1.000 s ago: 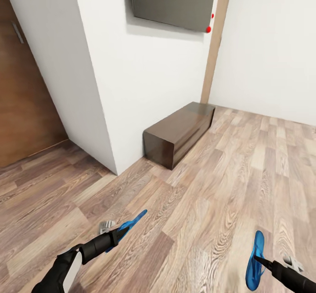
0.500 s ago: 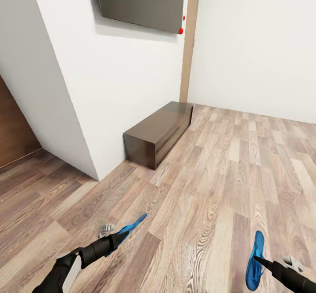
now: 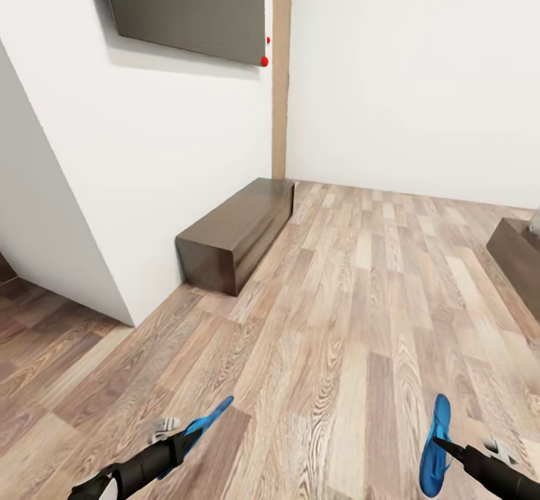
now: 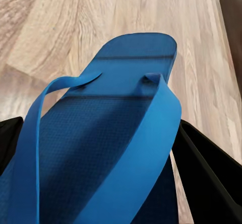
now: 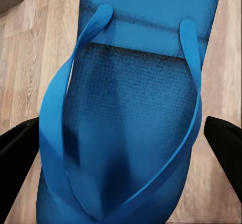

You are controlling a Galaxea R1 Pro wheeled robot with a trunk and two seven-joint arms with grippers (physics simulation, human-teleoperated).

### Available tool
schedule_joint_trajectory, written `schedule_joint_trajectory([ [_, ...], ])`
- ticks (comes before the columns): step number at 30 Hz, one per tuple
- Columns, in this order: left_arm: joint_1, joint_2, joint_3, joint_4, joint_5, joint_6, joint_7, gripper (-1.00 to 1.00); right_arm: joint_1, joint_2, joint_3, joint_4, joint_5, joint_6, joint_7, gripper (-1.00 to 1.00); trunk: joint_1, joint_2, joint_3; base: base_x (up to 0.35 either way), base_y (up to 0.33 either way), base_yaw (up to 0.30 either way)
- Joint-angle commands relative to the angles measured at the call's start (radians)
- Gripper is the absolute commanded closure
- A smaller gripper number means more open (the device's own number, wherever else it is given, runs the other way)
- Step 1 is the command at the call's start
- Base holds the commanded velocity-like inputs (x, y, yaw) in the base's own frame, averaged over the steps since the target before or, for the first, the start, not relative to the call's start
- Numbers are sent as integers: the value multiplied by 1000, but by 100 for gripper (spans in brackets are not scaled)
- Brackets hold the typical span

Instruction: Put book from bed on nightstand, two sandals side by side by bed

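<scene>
Right of the long low cabinet (image 3: 236,234), the wood-plank floor (image 3: 360,312) lies open and bare up to the far wall. The white wall (image 3: 150,170) blocks the cabinet's left side, and well right of it a dark bed frame corner (image 3: 517,256) juts in

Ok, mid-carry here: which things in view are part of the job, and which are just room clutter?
Job:
- blue sandal in the left gripper
- blue sandal in the right gripper
- dark wooden frame corner at far right, possibly the bed

Not the job:
- long low dark-brown cabinet
- dark wall panel
- wood-plank floor
</scene>
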Motion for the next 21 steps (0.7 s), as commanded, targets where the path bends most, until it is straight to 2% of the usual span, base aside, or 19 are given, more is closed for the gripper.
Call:
schedule_joint_trajectory([
  [1,0,0,2,4,5,4,-2,100,-1,0,-4,0,-4,11,4,100,0,0,-1,0,0,-300],
  [7,0,2,2,25,5,0,0,100,-1,1,-4,0,-4,11,3,100,0,0,-1,0,0,-300],
  [10,0,3,3,29,5,0,1,100,-1,15,-1,17,-3,11,1,100,0,0,-1,0,0,-300],
  [11,0,3,4,29,5,0,2,100,-1,34,-1,38,-2,11,0,100,-1,0,3,0,0,-300],
  [14,0,2,3,30,5,0,2,100,-1,48,-1,53,-2,11,0,100,-2,1,15,0,0,-300],
  [21,0,1,2,30,5,0,2,100,0,52,1,60,-2,-22,3,100,-5,2,45,0,0,-300],
])
